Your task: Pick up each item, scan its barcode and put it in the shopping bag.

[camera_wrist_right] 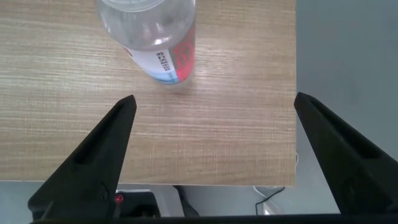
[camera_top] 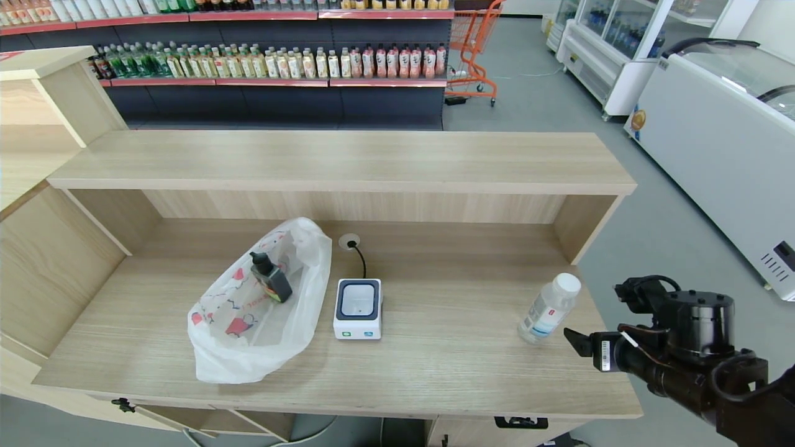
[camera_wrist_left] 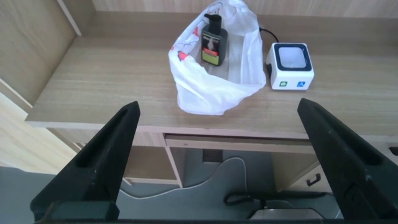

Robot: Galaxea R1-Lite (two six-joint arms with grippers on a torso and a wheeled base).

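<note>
Surface: our shop surface (camera_top: 435, 360), scanner (camera_top: 358, 308) central.
Done: dark pump bottle (camera_top: 271, 277) inside shopping bag (camera_top: 214, 347).
Remaining: clear bottle (camera_top: 549, 308) upright near right edge, unscanned, we judge.
Pincers: right pincer (camera_wrist_right: 216, 106), left pincer (camera_wrist_left: 219, 107) both apart.

Clear white-capped bottle (camera_top: 549, 308) upright near counter (camera_top: 447, 366) right edge, dark pump bottle (camera_top: 271, 278) standing inside open white shopping bag (camera_top: 227, 357), white scanner (camera_top: 358, 308) just beside bag
</note>
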